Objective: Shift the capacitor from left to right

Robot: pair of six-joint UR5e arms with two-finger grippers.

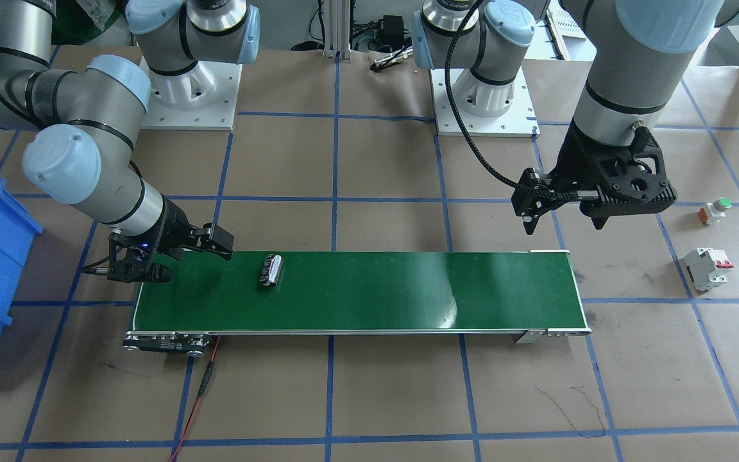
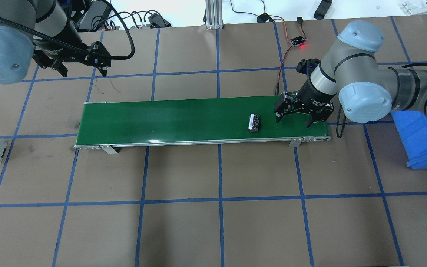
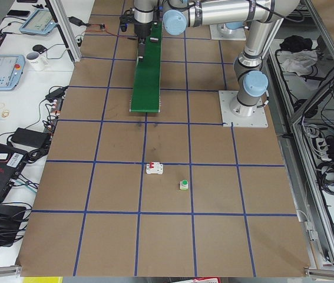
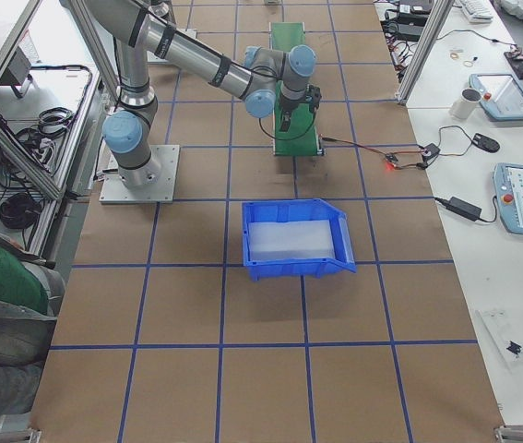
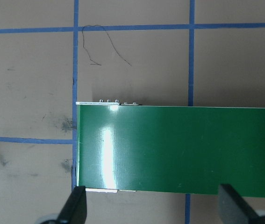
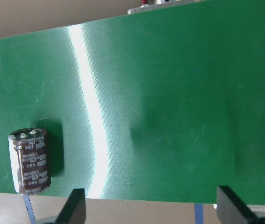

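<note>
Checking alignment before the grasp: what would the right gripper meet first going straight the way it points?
Likely the bare belt: the right gripper points down at it, and the capacitor lies outside its open jaws, off to one side.

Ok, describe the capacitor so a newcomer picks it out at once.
Find the long green conveyor belt mid-table. Near its end by the open right gripper lies the capacitor, a short dark cylinder on its side with a pale stripe. It alone sits on the belt; the white breaker and green-capped button lie off it.
</note>
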